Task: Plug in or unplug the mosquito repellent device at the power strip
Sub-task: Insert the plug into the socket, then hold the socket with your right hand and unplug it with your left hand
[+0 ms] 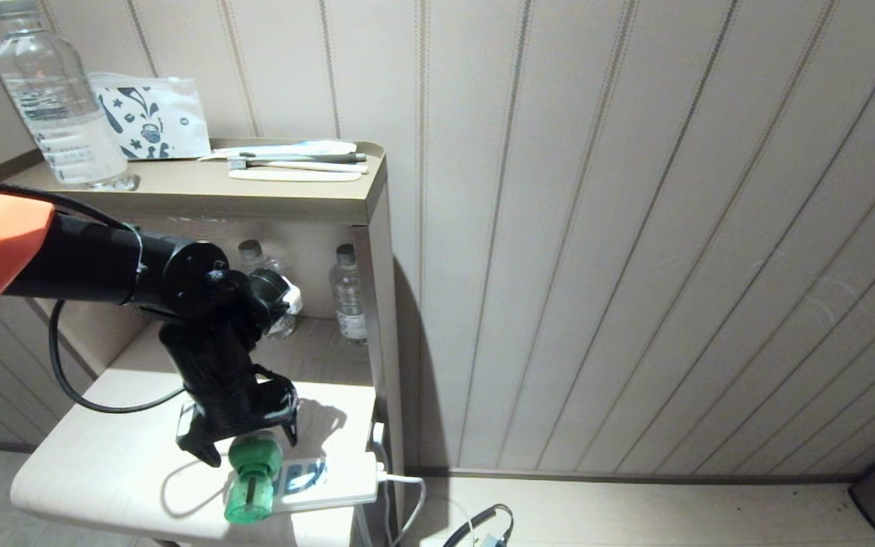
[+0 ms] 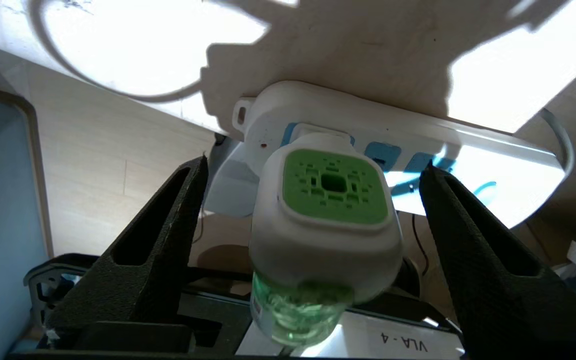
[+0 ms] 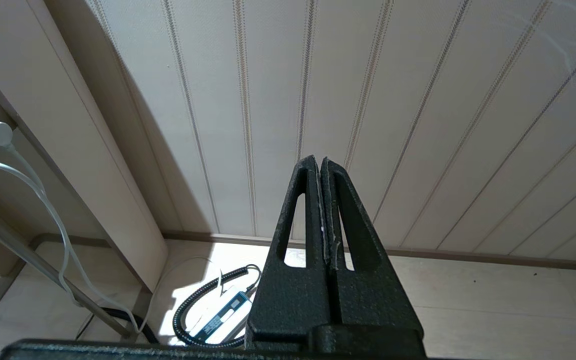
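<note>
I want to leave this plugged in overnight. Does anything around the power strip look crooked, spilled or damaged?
Nothing stands out. The repellent device sits in the end socket of the power strip with its bottle unbroken, and no liquid shows on the shelf. The left hand is open around it without touching. How straight it sits is hard to judge.

Our left arm wears an orange shell that gives way to a matte black cylindrical forearm, with a black cable looping beneath it. Our left hand (image 2: 313, 170) has two black, rough-textured, wedge-shaped fingers (image 2: 153, 240) with hollow triangular cut-outs. A white label below them reads "VLA-4". Our right hand (image 3: 320, 165) has the same black hollowed wedges.
</note>
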Robot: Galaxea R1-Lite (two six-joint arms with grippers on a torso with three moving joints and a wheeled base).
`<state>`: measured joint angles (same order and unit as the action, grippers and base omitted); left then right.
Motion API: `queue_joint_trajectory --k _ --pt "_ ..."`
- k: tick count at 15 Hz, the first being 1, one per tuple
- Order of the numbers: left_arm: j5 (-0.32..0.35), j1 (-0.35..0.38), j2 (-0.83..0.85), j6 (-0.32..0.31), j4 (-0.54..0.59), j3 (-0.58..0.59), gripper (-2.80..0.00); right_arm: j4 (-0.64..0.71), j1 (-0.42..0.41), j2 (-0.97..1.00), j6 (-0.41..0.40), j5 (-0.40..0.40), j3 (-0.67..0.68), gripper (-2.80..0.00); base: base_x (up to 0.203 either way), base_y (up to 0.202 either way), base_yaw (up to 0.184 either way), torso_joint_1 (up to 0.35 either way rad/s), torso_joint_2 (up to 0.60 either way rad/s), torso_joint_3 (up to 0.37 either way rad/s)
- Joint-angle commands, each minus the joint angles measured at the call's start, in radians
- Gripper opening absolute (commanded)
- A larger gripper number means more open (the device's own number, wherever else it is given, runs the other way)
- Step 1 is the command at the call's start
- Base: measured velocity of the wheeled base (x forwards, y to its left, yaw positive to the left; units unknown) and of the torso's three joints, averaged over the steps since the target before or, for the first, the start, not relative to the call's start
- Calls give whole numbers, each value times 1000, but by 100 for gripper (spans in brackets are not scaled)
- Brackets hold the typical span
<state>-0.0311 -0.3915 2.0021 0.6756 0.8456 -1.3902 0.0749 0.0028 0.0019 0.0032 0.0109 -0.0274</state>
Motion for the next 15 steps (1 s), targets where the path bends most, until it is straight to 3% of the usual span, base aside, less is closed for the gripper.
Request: queue_joint_trajectory --k 1,4,5,6,13,15 --pt "-2 -2 -77 -4 7 2 0 0 0 1 0 0 0 -280 0 0 0 0 0 0" --pt "-2 -23 -188 -41 -4 18 0 0 0 0 0 0 0 -280 0 0 0 0 0 0" --pt "-1 -27 -224 -53 -6 22 -149 0 0 0 0 0 0 -280 0 0 0 0 0 0" --pt "0 -30 -256 -63 -7 31 -280 0 0 0 0 0 0 -280 0 0 0 0 0 0" --pt "-3 -30 -505 -157 -129 285 -280 0 0 0 0 0 0 -280 0 0 0 0 0 0" --pt "-14 -21 -609 -176 -182 412 -280 0 0 1 0 0 0 -280 0 0 0 0 0 0"
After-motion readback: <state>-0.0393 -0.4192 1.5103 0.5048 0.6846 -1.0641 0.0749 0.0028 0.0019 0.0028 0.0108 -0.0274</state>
